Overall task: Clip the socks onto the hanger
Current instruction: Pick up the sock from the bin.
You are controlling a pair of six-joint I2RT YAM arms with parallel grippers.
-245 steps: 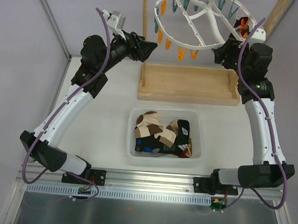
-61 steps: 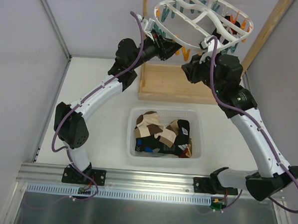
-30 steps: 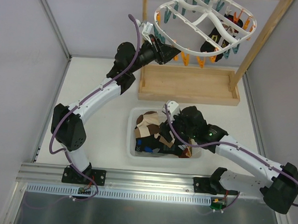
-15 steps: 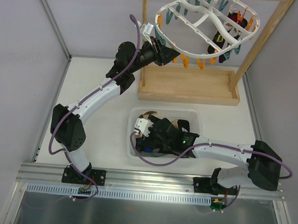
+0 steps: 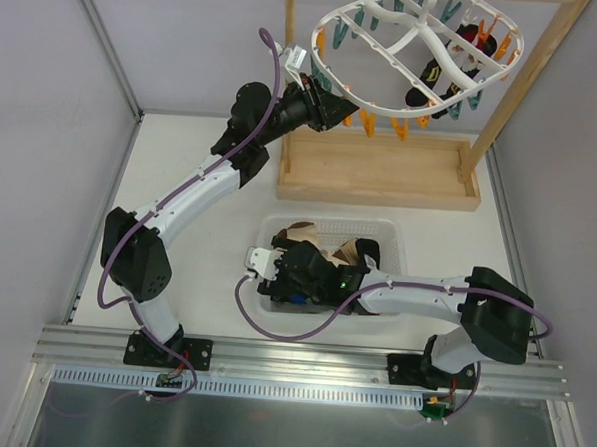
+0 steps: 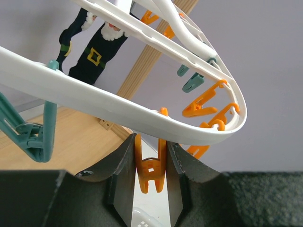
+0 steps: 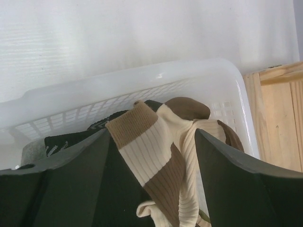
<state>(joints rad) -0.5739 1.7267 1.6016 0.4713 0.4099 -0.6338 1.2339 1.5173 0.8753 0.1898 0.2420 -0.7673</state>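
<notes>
Swung down from the hanger within the last two seconds, the right fingers (image 7: pixel 227 175) are pictured spread wide over the basket, while the left fingers (image 6: pixel 120 170) have been kept at the hanger's rim. Between the right fingers a banded sock (image 7: pixel 156 156) in tan, brown and white is framed, lying uppermost on the pile; whether it is touched yet cannot be told. Around it the white basket (image 7: pixel 142 80) is seen, with darker socks beneath. The left fingers are closed on an orange peg (image 6: pixel 150 172), pinched at its lower end. Just above them the white hanger (image 6: pixel 94 97) curves away, and beyond it a black sock (image 6: pixel 97 54) is already hung before the wooden frame (image 6: pixel 142 66). The banded sock is judged light, soft and limp: it would likely fold and drape when lifted, and a neighbour could be dragged along. A hold at the ribbed tan cuff, up by the fingertips, is favoured, so that an edge is left free for the peg.
</notes>
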